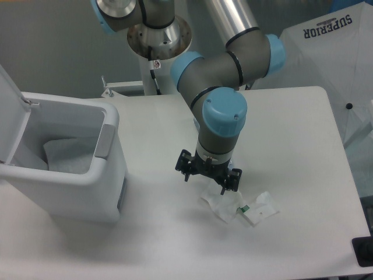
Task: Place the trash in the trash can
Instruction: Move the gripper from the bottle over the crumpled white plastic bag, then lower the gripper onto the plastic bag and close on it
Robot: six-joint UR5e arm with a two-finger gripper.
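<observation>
The crumpled white wrapper [240, 207] with a small green mark lies on the table [291, 134] right of centre. My gripper [206, 183] points down with its black fingers [185, 168] spread open, empty, just above and left of the wrapper's upper-left edge. My arm's wrist hides the clear water bottle. The white trash can [70, 184] stands at the left with its lid [10, 116] swung up and a grey tab [104, 142] on its right rim. Something white lies inside it.
The arm's white pedestal [157, 70] rises behind the table's far edge. A white cloth printed SUPERIOR [335, 41] hangs at the upper right. A black object [363, 251] sits at the lower right corner.
</observation>
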